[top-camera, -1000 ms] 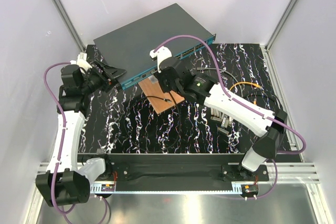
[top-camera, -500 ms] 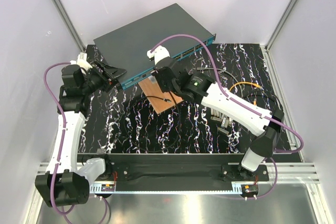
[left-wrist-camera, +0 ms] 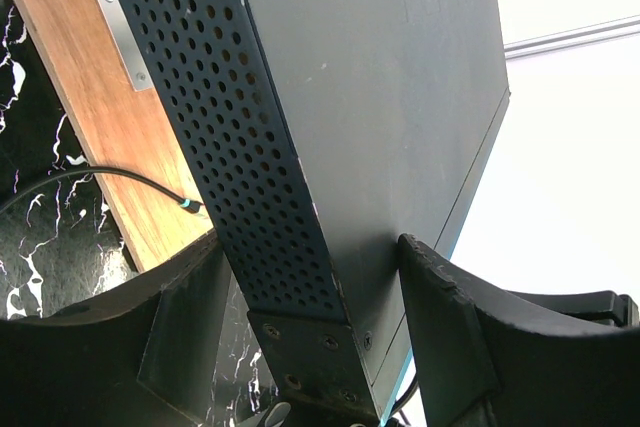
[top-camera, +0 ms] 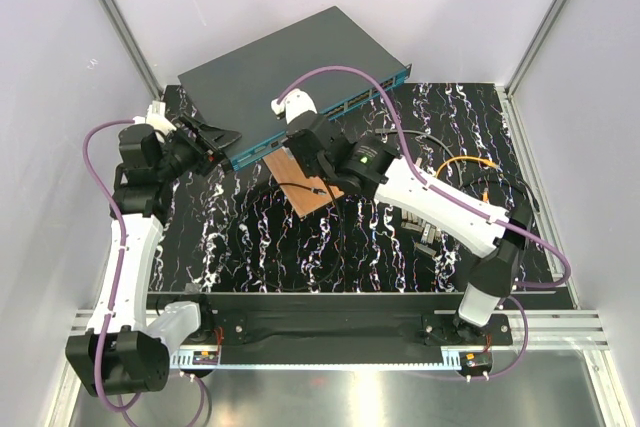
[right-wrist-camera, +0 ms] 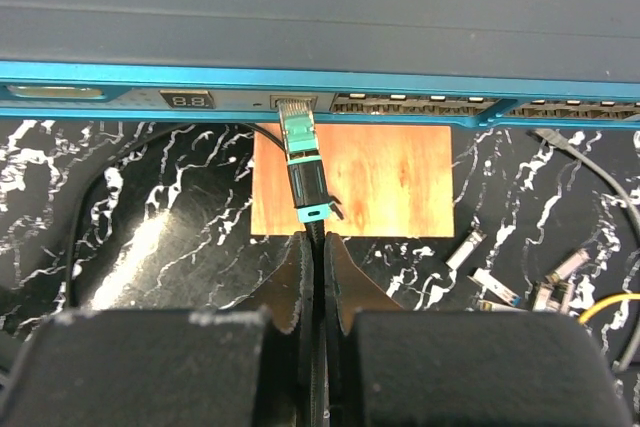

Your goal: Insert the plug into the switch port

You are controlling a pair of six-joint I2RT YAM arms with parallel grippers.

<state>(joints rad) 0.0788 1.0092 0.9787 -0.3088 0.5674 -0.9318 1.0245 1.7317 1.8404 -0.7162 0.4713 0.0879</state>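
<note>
Right gripper [right-wrist-camera: 312, 247] is pinched together on the plug [right-wrist-camera: 303, 162] at its tail end. I read the plug's long axis as straight up-frame, its tip at a port [right-wrist-camera: 296, 103] in the switch [right-wrist-camera: 420, 7] front, top centre. Left gripper [left-wrist-camera: 320, 287] clamps the switch's corner.

The switch [left-wrist-camera: 400, 97] has a matt grey metal top and a perforated sheet side. The board [right-wrist-camera: 390, 177] is smooth grained wood, the counter [right-wrist-camera: 130, 217] glossy black veined stone-look. My right fingers [right-wrist-camera: 350, 292] are matt black.
</note>
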